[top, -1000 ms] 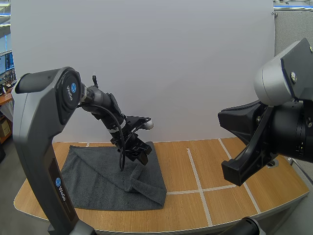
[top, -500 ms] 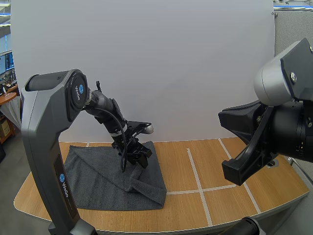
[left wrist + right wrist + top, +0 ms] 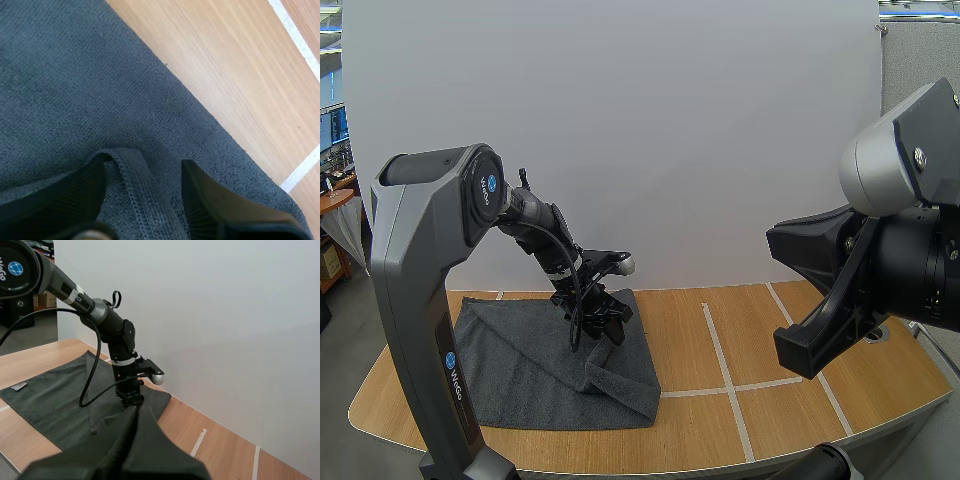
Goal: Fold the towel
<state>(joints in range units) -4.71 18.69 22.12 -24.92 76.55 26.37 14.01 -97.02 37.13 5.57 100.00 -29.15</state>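
Note:
A dark grey towel [image 3: 520, 360] lies flat on the left half of the wooden table, with a raised, rumpled fold [image 3: 610, 375] near its right edge. My left gripper [image 3: 606, 328] points down onto the towel's far right part. In the left wrist view my left gripper [image 3: 144, 167] is open, and a hemmed ridge of the towel [image 3: 137, 190] lies between the fingers [image 3: 55, 200] without filling the gap. My right gripper [image 3: 136, 412] is shut into one dark wedge, held high above the table, away from the towel [image 3: 50, 395] and the left gripper [image 3: 132, 399].
White tape lines [image 3: 720, 360] divide the bare wooden table [image 3: 800, 400] to the right of the towel. My right arm's body [image 3: 880, 260] looms large at the right of the high view. A small label [image 3: 19, 386] sits at the towel's near-left corner.
My left gripper has come down a little onto the towel's far right part, and the arm has shifted slightly to the right. The right arm has not moved.

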